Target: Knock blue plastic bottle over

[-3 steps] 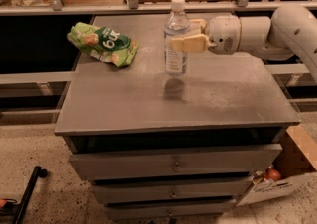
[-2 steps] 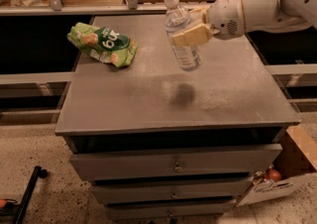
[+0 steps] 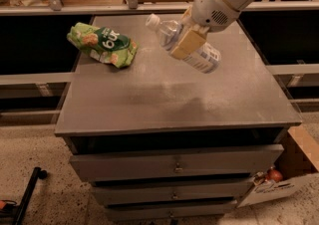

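The claw [image 3: 185, 38] is clamped on the clear bluish plastic bottle [image 3: 203, 58], holding it tipped nearly sideways above the grey surface [image 3: 149, 102], presumably so it ends up lying flat.

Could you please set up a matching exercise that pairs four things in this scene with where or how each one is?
Things:
1. blue plastic bottle
2. green snack bag
3. tool
4. cardboard box

Places or states:
A. down beside the right side of the table
B. lying at the table's back left
C. tilted, cap pointing up-left, held above the table
D. clamped around the bottle's middle

Pairs: 1-C, 2-B, 3-D, 4-A
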`<state>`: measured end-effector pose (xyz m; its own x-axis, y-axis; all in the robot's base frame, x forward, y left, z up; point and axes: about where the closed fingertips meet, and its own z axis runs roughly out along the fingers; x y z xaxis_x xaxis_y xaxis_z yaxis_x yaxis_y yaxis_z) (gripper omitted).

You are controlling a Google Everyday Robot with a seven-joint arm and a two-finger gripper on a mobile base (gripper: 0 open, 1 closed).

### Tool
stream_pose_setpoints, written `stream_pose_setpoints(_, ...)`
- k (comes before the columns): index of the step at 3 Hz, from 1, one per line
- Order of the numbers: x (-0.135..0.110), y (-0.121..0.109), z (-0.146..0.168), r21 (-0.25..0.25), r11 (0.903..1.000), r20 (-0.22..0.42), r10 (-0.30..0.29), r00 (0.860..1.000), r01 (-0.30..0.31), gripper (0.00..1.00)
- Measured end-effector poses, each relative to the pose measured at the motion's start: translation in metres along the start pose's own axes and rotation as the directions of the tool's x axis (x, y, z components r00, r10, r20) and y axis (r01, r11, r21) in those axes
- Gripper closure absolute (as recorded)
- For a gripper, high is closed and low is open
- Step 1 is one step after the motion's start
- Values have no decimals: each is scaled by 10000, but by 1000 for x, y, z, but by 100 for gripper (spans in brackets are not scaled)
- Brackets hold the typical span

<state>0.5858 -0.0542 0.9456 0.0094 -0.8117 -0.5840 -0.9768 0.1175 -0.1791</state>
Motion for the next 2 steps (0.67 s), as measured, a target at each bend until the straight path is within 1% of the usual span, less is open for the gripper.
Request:
stream_pose_setpoints(1,40,23,21,-920,9938,-2442,-838,9661,629,100)
stream_pose_setpoints(2,78,44,36,-1815,9802,-4494,-1547,8798,797,82)
